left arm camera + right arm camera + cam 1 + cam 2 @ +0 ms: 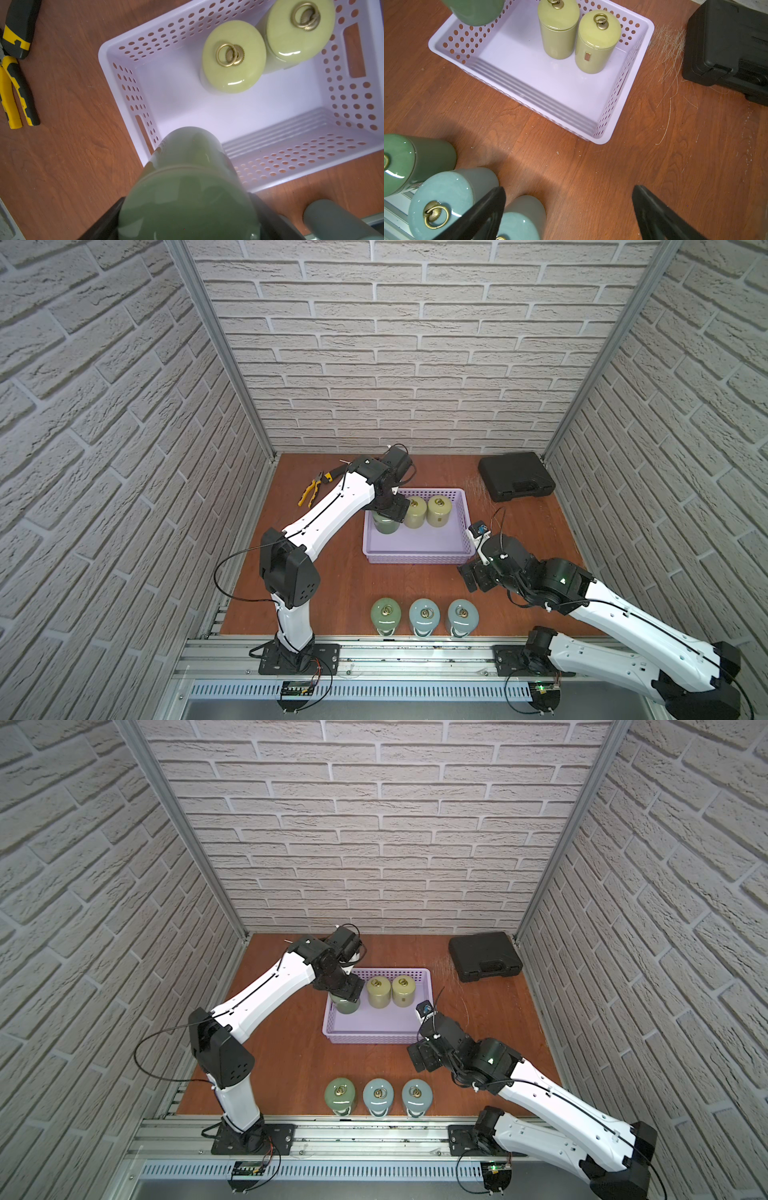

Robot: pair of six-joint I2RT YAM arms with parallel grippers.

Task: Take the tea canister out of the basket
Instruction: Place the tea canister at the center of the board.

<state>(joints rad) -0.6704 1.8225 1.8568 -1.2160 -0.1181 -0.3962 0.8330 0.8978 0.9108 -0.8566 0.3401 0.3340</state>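
Dark green and glossy, the tea canister point(187, 197) fills the near part of the left wrist view, clamped at its lid end between the black jaws of the left gripper point(390, 515). In both top views it hangs upright over the ten o'clock corner of the lavender basket point(419, 558). Its base seems to be off the floor and about level with the rim (the right wrist view shows the rounded bottom against the perforated wall). Two yellow-green canisters point(427, 511) stand touching each other at the basket's twelve o'clock side, just beside the held one. The lift looks underway but not clear. It is best done as a straight rise with the canister kept vertical, until the base is plainly above the rim. The canister can then travel towards six o'clock, where a row of three canisters point(424, 616) stands on the table. The glaze looks slippery, so a slow, steady carry seems wise. The right gripper point(569, 188) hovers with its jaws spread wide and empty at the basket's four o'clock, out of the path.
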